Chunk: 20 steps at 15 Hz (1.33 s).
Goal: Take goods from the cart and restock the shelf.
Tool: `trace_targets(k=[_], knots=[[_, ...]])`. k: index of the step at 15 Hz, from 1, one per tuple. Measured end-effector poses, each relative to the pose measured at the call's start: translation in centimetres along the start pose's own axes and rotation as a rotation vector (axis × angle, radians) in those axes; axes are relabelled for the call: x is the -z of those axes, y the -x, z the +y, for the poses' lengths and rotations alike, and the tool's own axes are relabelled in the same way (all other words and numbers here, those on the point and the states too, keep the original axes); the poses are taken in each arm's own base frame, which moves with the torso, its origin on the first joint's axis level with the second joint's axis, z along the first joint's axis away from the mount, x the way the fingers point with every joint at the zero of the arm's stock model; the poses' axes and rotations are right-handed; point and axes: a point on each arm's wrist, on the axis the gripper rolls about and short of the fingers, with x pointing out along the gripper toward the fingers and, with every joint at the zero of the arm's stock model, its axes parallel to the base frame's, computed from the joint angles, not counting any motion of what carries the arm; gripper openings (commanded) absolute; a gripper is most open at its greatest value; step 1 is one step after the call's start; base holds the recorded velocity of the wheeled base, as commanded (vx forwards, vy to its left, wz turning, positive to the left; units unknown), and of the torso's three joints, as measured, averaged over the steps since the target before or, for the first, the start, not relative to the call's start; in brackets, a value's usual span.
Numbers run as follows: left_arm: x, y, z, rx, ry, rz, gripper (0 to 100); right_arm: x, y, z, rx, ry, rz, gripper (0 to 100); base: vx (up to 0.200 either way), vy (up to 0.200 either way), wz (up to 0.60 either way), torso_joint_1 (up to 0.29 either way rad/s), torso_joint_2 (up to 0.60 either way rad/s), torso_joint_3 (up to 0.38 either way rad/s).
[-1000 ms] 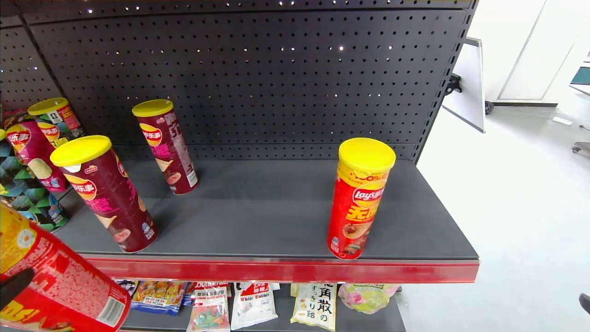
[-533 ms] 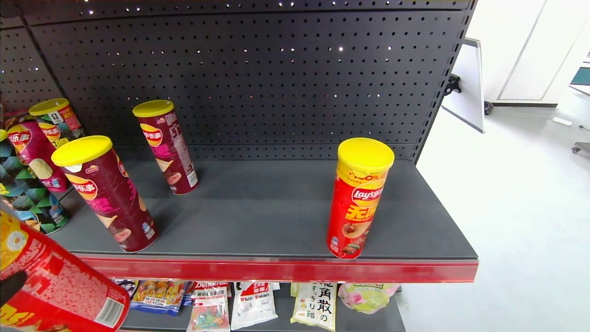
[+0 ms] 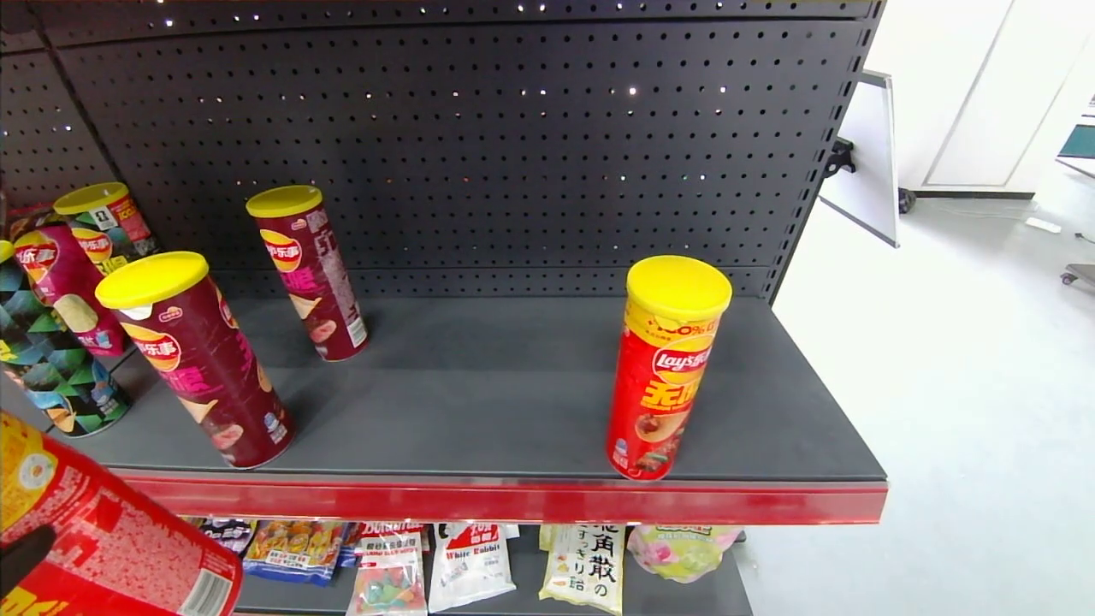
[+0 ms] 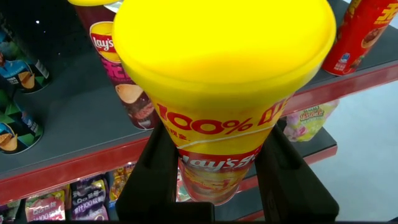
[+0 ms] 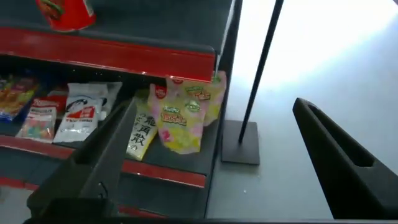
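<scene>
At the lower left corner of the head view, the left gripper (image 4: 221,149) clamps a held red can (image 4: 224,68) with a yellow lid. One black finger (image 4: 152,180) presses on each side of the tube just under the lid. This can is tilted, its barcode end toward the lower right, and it sits in front of and below the red front strip (image 3: 513,500) of the shelf (image 3: 488,385). The shelf is a dark board backed by a perforated panel (image 3: 462,154). Right of centre, close to the front edge, a standing red can (image 3: 667,368) is upright on the board. At the left of the frame a front maroon can (image 3: 197,359) stands near the edge, and a rear maroon can (image 3: 308,269) stands farther back, near the panel. Both are well apart from the standing red can, with bare board between. More cans (image 3: 60,274) crowd the far left edge. Snack bags (image 3: 470,565) lie on the lower shelf along the bottom of the frame. The right gripper (image 5: 214,109) has its fingers spread wide with nothing between them, and faces the right end of the lower shelf
</scene>
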Motion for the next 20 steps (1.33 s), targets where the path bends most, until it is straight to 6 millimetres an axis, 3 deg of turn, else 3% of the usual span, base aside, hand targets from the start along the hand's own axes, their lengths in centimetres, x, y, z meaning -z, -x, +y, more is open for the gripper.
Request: trace_targets(k=[3, 9, 20], knots=[[0.06, 0.08, -0.03, 0.001, -0.001, -0.003, 0, -0.02, -0.08, 0.22, 0.129, -0.019, 0.011, 100, 0.000, 0.000, 0.00, 0.000, 0.00, 0.000], [0.08, 0.23, -0.07, -0.001, 0.000, -0.009, 0, 0.14, 0.21, 0.16, 0.047, -0.040, -0.032, 100, 0.000, 0.000, 0.00, 0.000, 0.00, 0.000], [0.63, 0.63, -0.22, -0.002, -0.003, -0.018, 0, 0.31, 0.68, 0.22, 0.060, -0.052, -0.097, 100, 0.000, 0.000, 0.00, 0.000, 0.00, 0.000]])
